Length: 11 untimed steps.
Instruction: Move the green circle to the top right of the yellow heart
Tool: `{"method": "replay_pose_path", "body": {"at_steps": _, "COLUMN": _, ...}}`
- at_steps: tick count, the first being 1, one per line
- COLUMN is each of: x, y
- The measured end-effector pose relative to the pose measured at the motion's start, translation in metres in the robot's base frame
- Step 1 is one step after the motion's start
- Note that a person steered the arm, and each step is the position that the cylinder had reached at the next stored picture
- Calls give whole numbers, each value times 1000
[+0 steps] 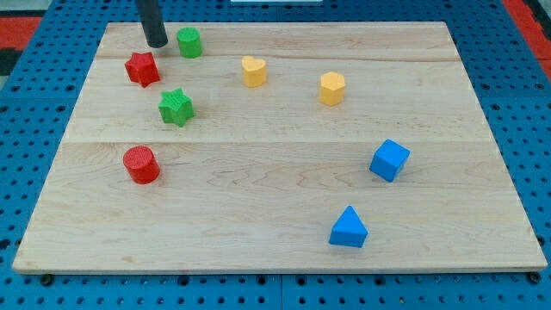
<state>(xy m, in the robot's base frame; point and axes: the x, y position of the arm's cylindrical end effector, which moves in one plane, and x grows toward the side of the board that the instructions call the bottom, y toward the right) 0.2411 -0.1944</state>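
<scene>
Here we see my tip [157, 43] just at nine o'clock of green circle [189, 41]; yellow heart [253, 71] at circle's four o'clock. No claw: bare rod.

Pale wooden board on a blue pegboard

The light planked wooden board [284, 185] lies on a blue perforated metal surface [516, 86]; a red patch [17, 21] shows at the view's top-left corner.

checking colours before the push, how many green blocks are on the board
2. The green circle sits near the view's top left, just right of my tip. The green star lies below it, right of the red star. None looks hidden.
</scene>
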Motion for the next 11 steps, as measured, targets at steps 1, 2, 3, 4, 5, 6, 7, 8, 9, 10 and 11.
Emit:
{"method": "replay_pose_path", "body": {"at_steps": 1, "x": 0, "y": -7}}
{"method": "replay_pose_path", "body": {"at_steps": 2, "x": 0, "y": -11}}
{"method": "replay_pose_path", "body": {"at_steps": 3, "x": -1, "y": -22}}
{"method": "replay_pose_path", "body": {"at_steps": 4, "x": -1, "y": -37}}
{"method": "replay_pose_path", "body": {"at_steps": 5, "x": -2, "y": -57}}
{"method": "replay_pose_path", "body": {"at_steps": 6, "x": 1, "y": -44}}
{"method": "replay_pose_path", "body": {"at_steps": 7, "x": 3, "y": 2}}
{"method": "replay_pose_path", "body": {"at_steps": 8, "x": 3, "y": 55}}
{"method": "replay_pose_path", "body": {"at_steps": 9, "x": 2, "y": 110}}
{"method": "replay_pose_path", "body": {"at_steps": 10, "x": -5, "y": 158}}
{"method": "replay_pose_path", "body": {"at_steps": 11, "x": -6, "y": 161}}
